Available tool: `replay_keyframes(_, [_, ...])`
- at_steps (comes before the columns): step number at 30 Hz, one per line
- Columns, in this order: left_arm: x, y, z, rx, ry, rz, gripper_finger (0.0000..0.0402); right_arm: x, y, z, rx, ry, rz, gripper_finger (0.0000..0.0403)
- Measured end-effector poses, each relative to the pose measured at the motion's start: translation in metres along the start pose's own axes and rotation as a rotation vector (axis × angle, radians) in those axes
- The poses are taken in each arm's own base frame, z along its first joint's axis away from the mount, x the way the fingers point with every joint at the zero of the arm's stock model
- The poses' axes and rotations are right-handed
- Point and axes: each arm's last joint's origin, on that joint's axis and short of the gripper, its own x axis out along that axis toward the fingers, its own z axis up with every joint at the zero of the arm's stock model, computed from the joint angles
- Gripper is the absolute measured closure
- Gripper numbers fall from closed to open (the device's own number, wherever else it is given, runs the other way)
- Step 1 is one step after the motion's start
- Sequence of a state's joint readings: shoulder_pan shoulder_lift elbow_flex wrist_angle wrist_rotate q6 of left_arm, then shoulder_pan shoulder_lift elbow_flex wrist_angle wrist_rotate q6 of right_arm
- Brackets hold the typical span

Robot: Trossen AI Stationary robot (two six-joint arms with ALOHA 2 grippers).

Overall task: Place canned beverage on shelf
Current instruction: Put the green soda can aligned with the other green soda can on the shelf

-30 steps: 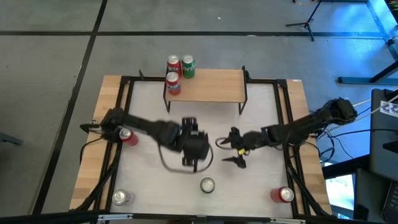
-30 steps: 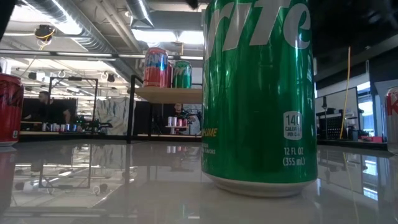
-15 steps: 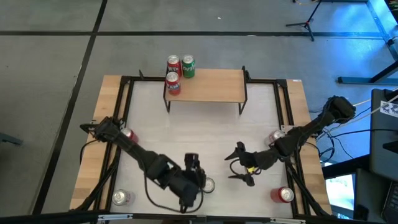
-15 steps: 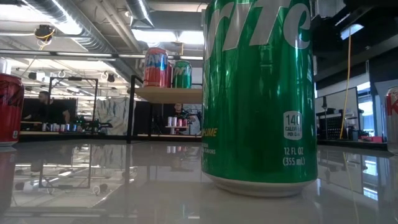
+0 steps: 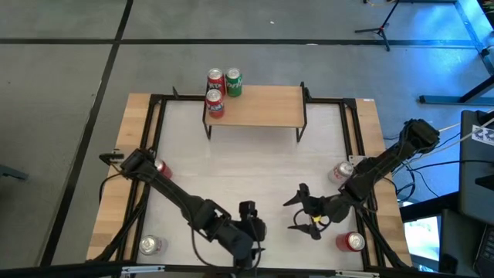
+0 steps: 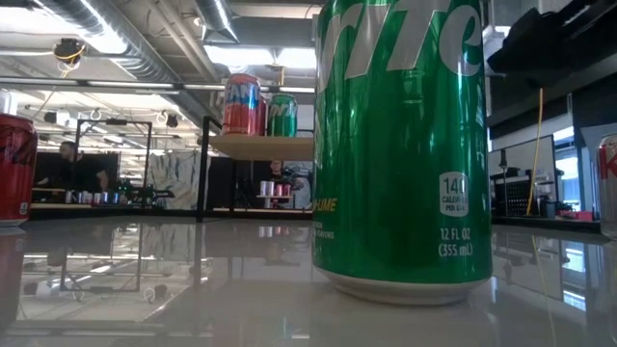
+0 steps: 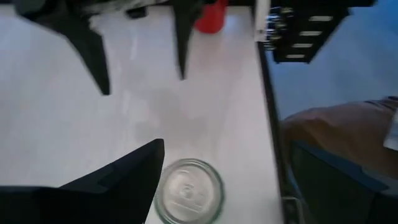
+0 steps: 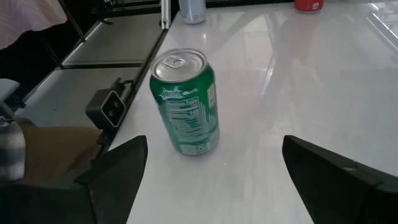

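Your green can (image 8: 185,102) stands upright on the white surface (image 5: 247,166) near its front edge, not yet on the shelf (image 5: 255,106). In the low view it sits right up close w/ the lens (image 6: 403,145).

Left end effector (image 5: 248,230) hangs over that can at the front-center of the surface. From above, the arm hides most of the can. In the left wrist view you see the can's silver top (image 7: 188,191) just beside one dark finger (image 7: 118,177); the fingers are apart.

Right end effector (image 5: 309,213) sits just right of the left one, low over the surface, fingers spread wide apart, nothing between them. Its wrist cam looks straight at the green can, which stands apart from both fingers (image 8: 118,168).

The shelf is at the far side of the surface. Three cans stand at its left end: two red (image 5: 215,103) (image 5: 215,79), one green (image 5: 233,81).

More cans on the surface: red at left edge (image 5: 160,169), silver-topped at front-left corner (image 5: 150,245), red at front-right (image 5: 352,242), one by the right rail (image 5: 342,171).
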State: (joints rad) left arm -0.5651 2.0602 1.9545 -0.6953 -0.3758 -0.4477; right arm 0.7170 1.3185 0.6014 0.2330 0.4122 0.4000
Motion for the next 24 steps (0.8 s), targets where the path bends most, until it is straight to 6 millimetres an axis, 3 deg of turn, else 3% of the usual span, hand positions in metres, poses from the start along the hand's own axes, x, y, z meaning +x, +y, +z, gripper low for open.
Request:
replay_keyframes(6, [0.015, 0.009, -0.005, -0.006, 0.044, 0.062, 0.007, 0.003, -0.001, -0.003, 0.013, 0.018, -0.01, 0.0033])
replay_keyframes(24, [0.044, 0.009, -0.027, 0.006, 0.176, 0.063, 0.007, 0.011, -0.001, -0.012, 0.016, 0.058, -0.026, 0.0033])
